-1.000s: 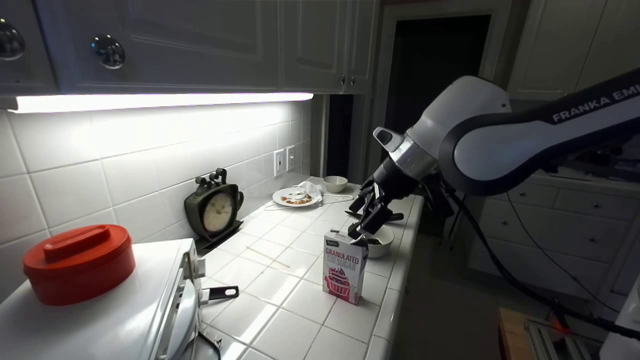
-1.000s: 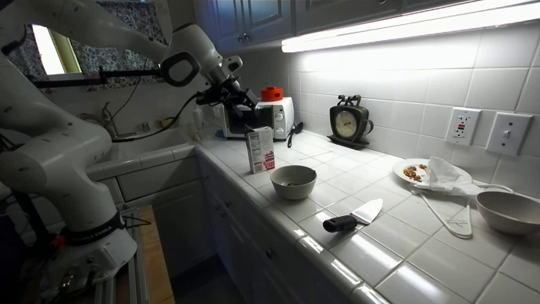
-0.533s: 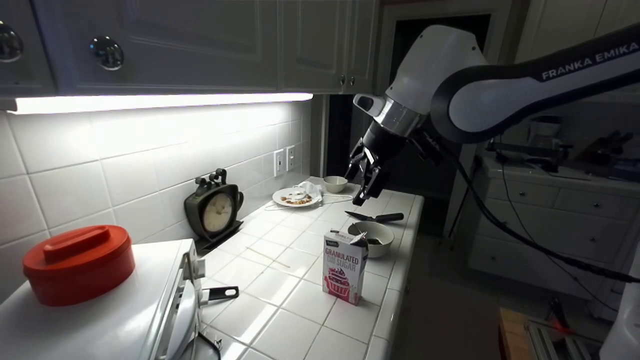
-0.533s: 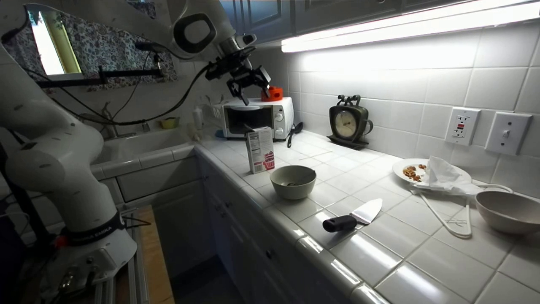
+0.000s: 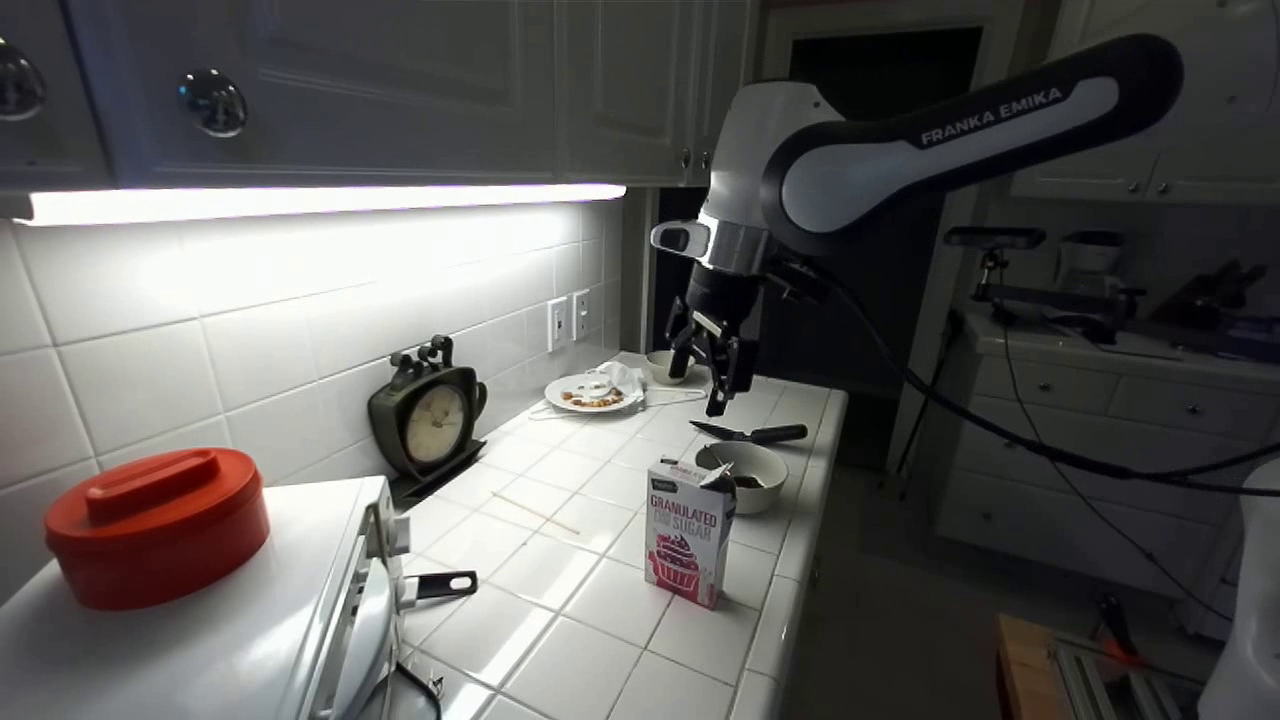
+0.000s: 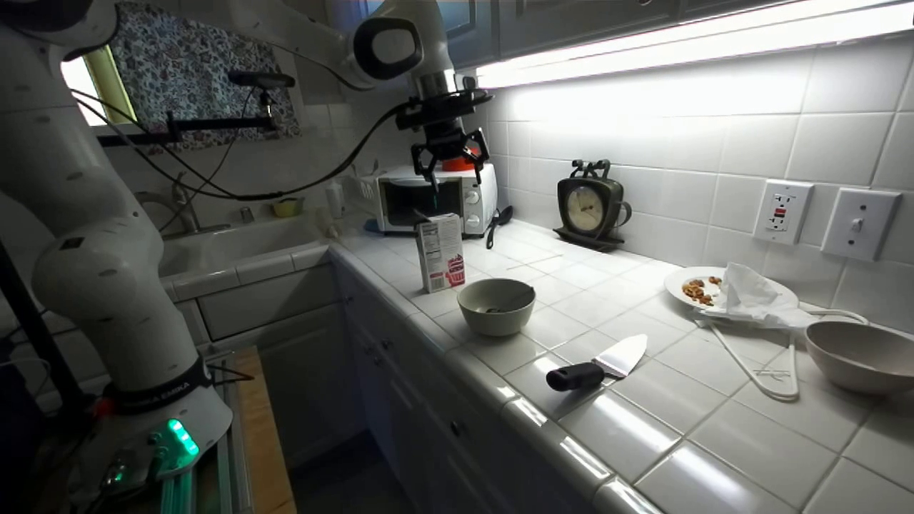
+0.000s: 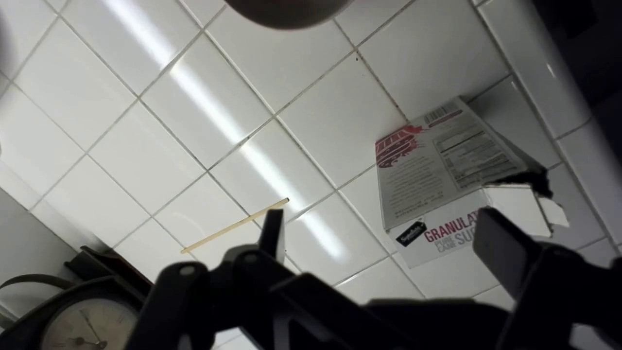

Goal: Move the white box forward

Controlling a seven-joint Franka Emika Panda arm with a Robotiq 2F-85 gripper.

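The white box (image 5: 687, 540) is a carton of granulated sugar with pink print. It stands upright on the tiled counter near the front edge, also seen in an exterior view (image 6: 441, 255). In the wrist view the box (image 7: 432, 170) shows its printed side and its top, with a torn flap at one corner. My gripper (image 6: 457, 183) hangs above the box, pointing down, apart from it. It also shows in an exterior view (image 5: 700, 390). In the wrist view the gripper (image 7: 384, 231) is open with nothing held, one fingertip overlapping the box top in the picture.
A grey bowl (image 6: 493, 318) stands close beside the box. A cake server (image 6: 580, 377), a plate of food (image 6: 675, 287) and another bowl (image 6: 864, 368) lie further along. A black round-dial object (image 5: 430, 425) stands by the wall, a toaster oven (image 6: 421, 207) at the counter's end.
My gripper has risen from close to the box top and swung from a slant to nearly straight down. The box has not moved. A light on the robot base now glows green.
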